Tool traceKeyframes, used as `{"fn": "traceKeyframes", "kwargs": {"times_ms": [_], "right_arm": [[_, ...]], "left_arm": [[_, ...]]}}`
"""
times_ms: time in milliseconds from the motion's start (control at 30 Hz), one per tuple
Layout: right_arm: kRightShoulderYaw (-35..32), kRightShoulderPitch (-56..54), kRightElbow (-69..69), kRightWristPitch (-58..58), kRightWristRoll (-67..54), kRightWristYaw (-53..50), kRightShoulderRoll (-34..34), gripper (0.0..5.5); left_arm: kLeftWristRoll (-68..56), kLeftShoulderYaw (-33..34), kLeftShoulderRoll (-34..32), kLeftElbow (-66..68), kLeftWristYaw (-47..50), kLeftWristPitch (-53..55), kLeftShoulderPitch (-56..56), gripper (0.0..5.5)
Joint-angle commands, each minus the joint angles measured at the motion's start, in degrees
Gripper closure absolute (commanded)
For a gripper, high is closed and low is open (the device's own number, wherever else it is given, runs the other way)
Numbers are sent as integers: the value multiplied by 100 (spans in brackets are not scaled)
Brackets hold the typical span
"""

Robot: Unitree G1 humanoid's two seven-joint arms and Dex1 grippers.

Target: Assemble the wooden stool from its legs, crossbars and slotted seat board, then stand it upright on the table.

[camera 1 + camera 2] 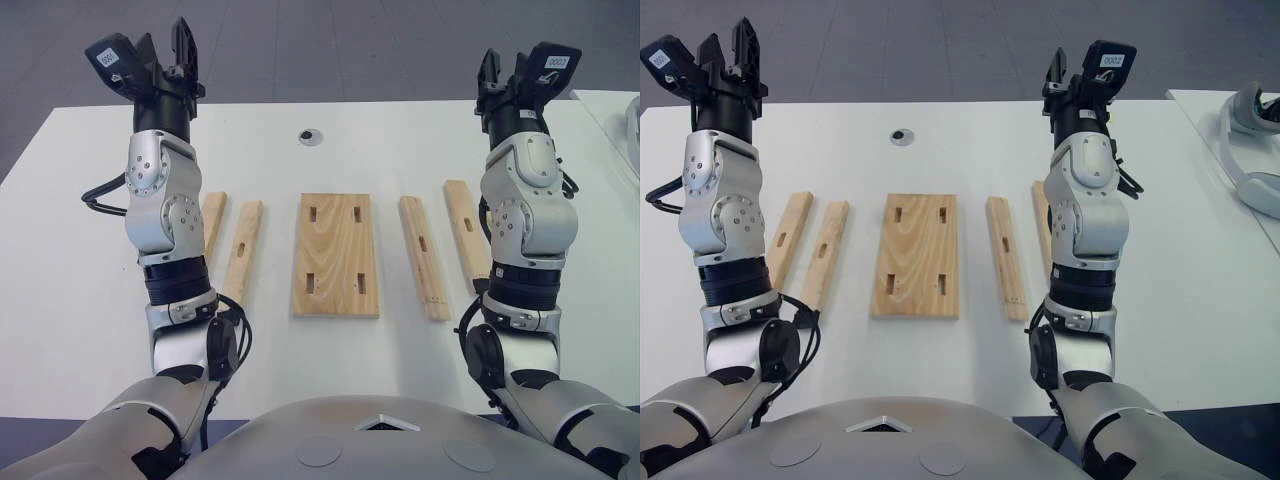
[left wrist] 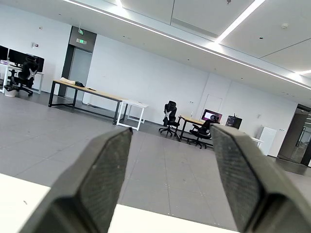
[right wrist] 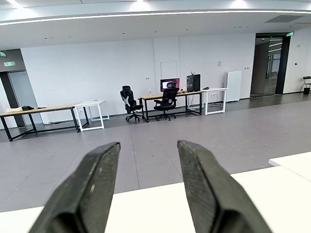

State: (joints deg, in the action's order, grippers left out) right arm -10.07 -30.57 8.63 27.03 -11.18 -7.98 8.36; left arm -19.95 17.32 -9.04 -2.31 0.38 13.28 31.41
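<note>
Seat board [image 1: 336, 255] flat between four slats [image 1: 243, 250]; grommet [image 1: 311, 137] beyond; left gripper [image 1: 165, 45], right gripper [image 1: 503, 72] spread, empty.

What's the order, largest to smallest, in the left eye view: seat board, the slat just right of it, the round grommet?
1. seat board
2. slat, about as long but far narrower
3. grommet, clearly smallest, though it lies farther from the camera

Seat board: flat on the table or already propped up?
Flat. The seat board lies on the table, all four slots facing up and empty.
</note>
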Motion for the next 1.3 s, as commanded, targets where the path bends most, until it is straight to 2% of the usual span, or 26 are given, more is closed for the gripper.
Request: {"fn": "traceKeyframes", "kwargs": {"times_ms": [33, 300, 500, 567, 700, 867, 967, 1067, 1300], "right_arm": [[-61, 103, 126, 45, -53, -10, -146, 328], [-252, 136, 200, 208, -161, -12, -280, 328], [-226, 147, 228, 251, -111, 31, -266, 328], [-202, 136, 233, 273, -102, 36, -271, 328], [-262, 251, 337, 331, -89, -60, -315, 328], [-222, 311, 408, 412, -60, -132, -452, 328], [-246, 370, 460, 461, -49, -162, -486, 328], [-251, 387, 472, 485, -37, -192, -517, 328], [-264, 326, 445, 527, -32, -169, -508, 328]], "left_arm": [[45, -32, -99, 82, -96, -25, -7, 256], [177, -104, -176, -6, -182, -64, -120, 256], [303, 9, -530, 87, -323, -78, -138, 256], [400, -38, -877, -49, -468, 286, -325, 256], [651, 315, -2123, 554, -847, 1030, -624, 256], [810, -84, -3125, 1861, -2047, 1846, -1104, 256], [677, -222, -3325, 2128, -2700, 2230, -1466, 256], [764, -350, -3414, 2463, -3139, 2144, -1778, 256], [722, -453, -3134, 2965, -3424, 2011, -2177, 256]]}}
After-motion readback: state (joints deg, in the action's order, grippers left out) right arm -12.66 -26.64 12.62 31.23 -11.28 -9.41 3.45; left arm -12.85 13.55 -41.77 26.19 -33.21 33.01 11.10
